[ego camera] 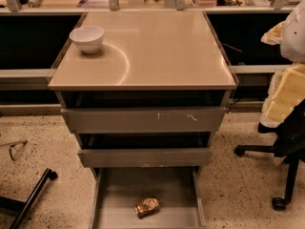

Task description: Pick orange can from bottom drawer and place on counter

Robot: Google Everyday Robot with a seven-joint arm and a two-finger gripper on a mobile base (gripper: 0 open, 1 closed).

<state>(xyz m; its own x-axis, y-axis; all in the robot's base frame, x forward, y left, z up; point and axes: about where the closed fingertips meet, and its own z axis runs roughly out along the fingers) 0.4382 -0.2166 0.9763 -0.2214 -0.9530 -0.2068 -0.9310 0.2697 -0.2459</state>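
Observation:
The orange can (147, 206) is small, golden and dented. It lies on its side on the grey floor of the open bottom drawer (119, 194), near the drawer's front middle. The beige counter (162, 46) tops the cabinet and carries a faint curved mark. My gripper is partly in view at the right edge of the camera view, and nothing is touching the can.
A white bowl (86, 38) stands on the counter's back left corner. The two upper drawers (143, 119) (145, 156) stand slightly ajar. A black office chair (286, 142) stands at the right. A black leg (31, 194) lies on the floor at the left.

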